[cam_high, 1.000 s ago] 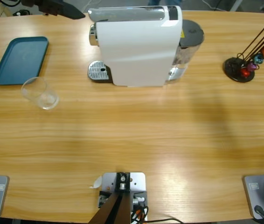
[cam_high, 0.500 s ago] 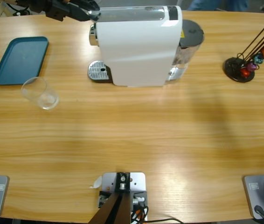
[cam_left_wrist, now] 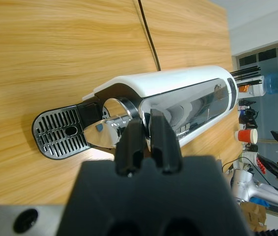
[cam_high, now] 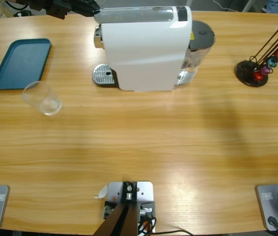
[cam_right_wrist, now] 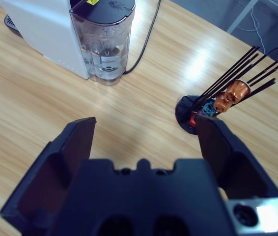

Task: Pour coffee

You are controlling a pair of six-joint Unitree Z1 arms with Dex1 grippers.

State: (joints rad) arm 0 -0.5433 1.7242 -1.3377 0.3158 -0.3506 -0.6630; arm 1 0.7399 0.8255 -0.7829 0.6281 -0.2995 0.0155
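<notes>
Up at the drip-grate end of the coffee machine (cam_high: 144, 46), the left gripper (cam_high: 87, 7) hovers with jaws together, while the right gripper (cam_right_wrist: 144, 142), jaws apart, hangs near the capsule rack (cam_right_wrist: 217, 101).

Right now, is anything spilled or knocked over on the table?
Nothing spilled. One odd thing: the clear glass stands empty beside the blue tray, not on the drip grate of the coffee machine.

Capsule rack (cam_high: 269, 51) cut off, perhaps half-hidden.
</notes>
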